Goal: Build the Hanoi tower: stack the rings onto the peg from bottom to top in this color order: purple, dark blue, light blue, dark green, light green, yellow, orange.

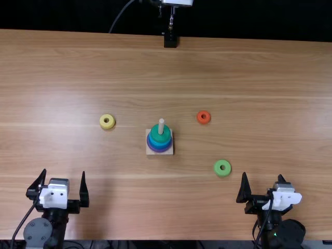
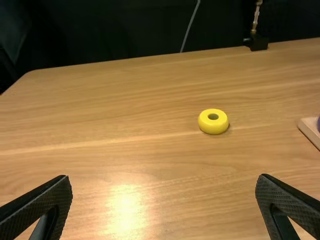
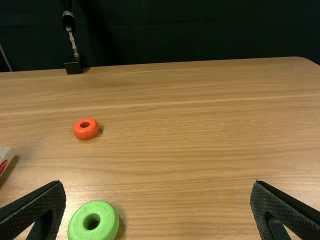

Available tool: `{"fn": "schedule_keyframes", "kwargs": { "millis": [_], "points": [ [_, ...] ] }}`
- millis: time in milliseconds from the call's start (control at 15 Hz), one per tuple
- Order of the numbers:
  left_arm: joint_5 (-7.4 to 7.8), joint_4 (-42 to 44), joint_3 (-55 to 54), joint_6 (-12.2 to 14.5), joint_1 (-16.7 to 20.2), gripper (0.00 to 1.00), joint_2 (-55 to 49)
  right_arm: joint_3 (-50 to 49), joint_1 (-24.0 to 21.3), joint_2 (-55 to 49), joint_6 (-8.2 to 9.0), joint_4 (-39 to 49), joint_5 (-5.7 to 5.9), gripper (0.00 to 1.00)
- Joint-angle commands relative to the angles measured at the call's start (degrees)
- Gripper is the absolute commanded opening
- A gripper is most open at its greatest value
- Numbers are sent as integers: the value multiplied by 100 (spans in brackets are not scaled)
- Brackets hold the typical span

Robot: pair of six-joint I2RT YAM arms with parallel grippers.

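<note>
Standing mid-table in the top view, the peg (image 1: 161, 126) is stacked up to dark green; the yellow ring (image 1: 102, 123) lies left, the orange ring (image 1: 199, 119) right, the light green ring (image 1: 217, 168) between peg and right gripper (image 1: 262, 175). It and the left gripper (image 1: 64, 172) gape wide. The left wrist view shows wooden table (image 2: 125, 100); the right one, dark backdrop (image 3: 200, 30).

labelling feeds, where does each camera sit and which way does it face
Top view: above the near edge of the table, facing steeply down and forward; left gripper and right gripper show.
Left wrist view: on the left wrist, facing across toward the yellow ring; its own fingers show.
Right wrist view: on the right wrist, facing across past the light green ring and orange ring; its own fingers show.
Top and right wrist views share those two rings.
</note>
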Motion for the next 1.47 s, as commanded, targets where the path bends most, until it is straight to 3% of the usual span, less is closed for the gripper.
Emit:
{"fn": "schedule_keyframes", "kwargs": {
  "millis": [0,133,200,600,1400],
  "points": [
    [-269,-266,-517,-151,9,100,-69,-398,-65,-73,-22,-400,-55,100],
    [-290,-277,-517,-805,9,100,-69,-398,-65,-73,-22,-389,-55,100],
    [-290,-277,-517,-921,9,100,-69,-398,-65,-73,-22,-389,-55,100],
    [-237,-962,-517,-942,-44,100,-69,-398,-65,-73,-22,-389,-55,100],
    [-237,-983,-517,-921,-61,100,-69,-398,-65,-73,-32,-389,-55,100]
  ]
}}
